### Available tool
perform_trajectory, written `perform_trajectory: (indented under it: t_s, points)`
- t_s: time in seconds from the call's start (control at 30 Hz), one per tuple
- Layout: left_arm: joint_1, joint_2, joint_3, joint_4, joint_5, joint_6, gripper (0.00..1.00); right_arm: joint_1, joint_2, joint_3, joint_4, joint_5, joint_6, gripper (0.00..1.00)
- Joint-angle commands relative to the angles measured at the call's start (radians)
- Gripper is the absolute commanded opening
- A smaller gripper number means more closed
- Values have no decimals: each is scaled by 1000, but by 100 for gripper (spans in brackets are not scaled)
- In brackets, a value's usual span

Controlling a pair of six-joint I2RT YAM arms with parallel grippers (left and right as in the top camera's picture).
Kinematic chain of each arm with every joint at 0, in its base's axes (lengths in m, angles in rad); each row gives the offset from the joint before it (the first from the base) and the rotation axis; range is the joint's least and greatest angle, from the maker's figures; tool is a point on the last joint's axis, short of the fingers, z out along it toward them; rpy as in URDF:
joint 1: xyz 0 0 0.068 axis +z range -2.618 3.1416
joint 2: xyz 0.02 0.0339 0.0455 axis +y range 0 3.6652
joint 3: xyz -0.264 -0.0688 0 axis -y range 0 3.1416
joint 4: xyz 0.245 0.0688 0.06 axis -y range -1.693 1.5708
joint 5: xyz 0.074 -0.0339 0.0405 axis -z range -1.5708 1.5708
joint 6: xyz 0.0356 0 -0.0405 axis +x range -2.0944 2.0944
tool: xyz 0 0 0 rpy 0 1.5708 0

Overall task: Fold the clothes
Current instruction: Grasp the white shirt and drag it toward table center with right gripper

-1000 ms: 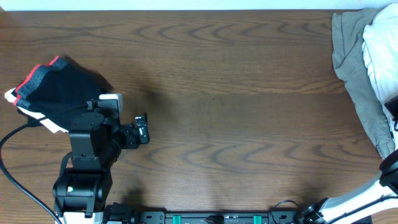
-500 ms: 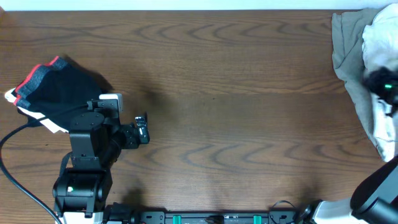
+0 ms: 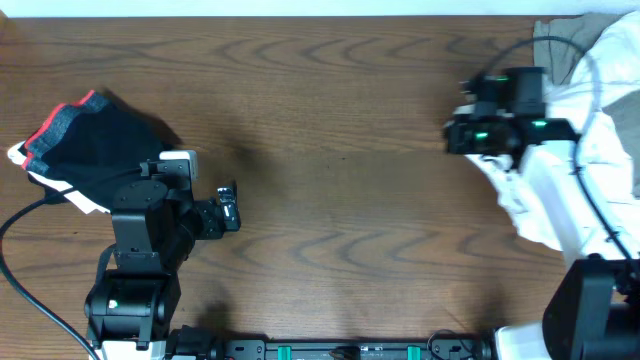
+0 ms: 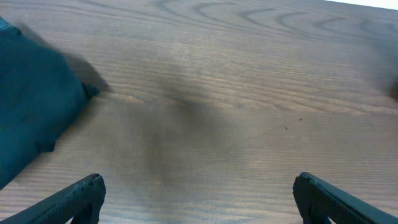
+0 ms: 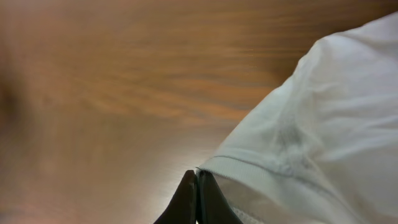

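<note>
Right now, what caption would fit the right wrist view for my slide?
Closed right gripper pinches the hemmed edge of the white T-shirt above the wooden table.

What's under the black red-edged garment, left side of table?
A white layer peeks out along the lower and left edges of the black garment. What it is, and anything else beneath, is covered.
</note>
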Motion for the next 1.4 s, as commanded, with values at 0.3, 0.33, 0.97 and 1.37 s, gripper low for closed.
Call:
perform_trajectory:
  t_s: [0.3, 0.33, 0.97, 1.37]
  points:
    - [5, -1, 20, 0, -1, -8, 98, 407, 52, 5, 200, 155, 5, 2]
    - [5, -1, 20, 0, -1, -8, 98, 426, 65, 5, 242, 156, 12, 1]
    - [4, -1, 20, -3, 16, -9, 98, 483, 108, 6, 497, 451, 104, 76]
    - [-108, 186, 20, 37, 204, -146, 98, 17, -68, 5, -1, 469, 119, 63]
